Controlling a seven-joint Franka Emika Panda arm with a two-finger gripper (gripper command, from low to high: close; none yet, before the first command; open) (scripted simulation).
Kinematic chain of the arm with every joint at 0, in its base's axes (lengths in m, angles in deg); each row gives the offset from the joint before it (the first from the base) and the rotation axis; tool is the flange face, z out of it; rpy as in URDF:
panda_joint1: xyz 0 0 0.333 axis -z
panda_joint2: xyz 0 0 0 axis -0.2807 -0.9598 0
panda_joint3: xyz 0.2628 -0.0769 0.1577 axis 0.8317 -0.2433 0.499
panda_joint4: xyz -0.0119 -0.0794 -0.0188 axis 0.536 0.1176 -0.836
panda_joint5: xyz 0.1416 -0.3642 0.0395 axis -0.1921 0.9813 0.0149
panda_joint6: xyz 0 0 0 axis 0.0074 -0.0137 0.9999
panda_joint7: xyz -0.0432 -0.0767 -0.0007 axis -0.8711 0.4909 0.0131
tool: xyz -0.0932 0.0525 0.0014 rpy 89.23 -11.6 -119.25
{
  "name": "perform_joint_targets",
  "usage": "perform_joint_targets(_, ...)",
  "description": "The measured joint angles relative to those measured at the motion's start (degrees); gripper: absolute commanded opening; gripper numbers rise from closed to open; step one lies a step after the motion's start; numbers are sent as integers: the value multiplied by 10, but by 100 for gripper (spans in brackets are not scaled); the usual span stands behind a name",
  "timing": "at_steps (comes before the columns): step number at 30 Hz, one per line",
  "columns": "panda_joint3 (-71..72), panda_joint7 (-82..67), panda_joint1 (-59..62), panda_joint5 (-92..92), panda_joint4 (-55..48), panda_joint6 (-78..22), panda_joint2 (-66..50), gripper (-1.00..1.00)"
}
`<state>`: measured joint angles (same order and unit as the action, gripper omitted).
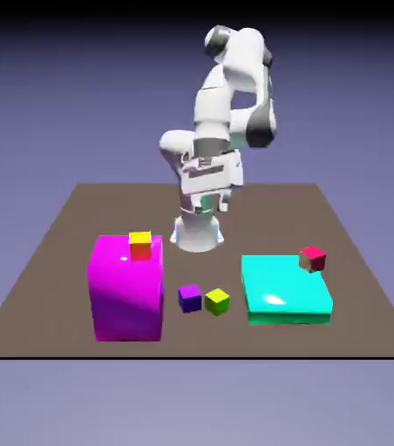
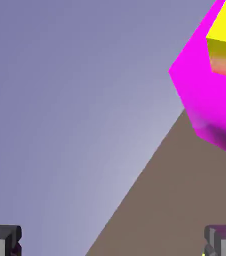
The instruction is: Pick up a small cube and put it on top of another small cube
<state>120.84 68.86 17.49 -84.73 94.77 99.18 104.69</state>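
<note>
We see the flat brown counter carrying a large glossy magenta block topped by a small yellow-and-orange cube, a flat cyan slab bearing a small red cube on its far corner, and, on the bare surface between the two, a small purple cube with the tiny lime, yellow-green cube just beside it on the exterior view's right; the white arm's claw hangs high near the robot's base, well apart from the lime cube, its fingertips set wide at the hand view's bottom corners with nothing between them; that view shows only the magenta block, the cube on top of it and the counter, not the lime cube; we judge the reach barely begun, so we should swing over the lime cube, descend straight, and straddle it without nudging its purple neighbour.
</note>
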Motion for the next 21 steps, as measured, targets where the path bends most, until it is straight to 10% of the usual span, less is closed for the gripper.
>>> perform_joint_targets(21, 436, 364, 326, -484, 7, -239, 113, 0)
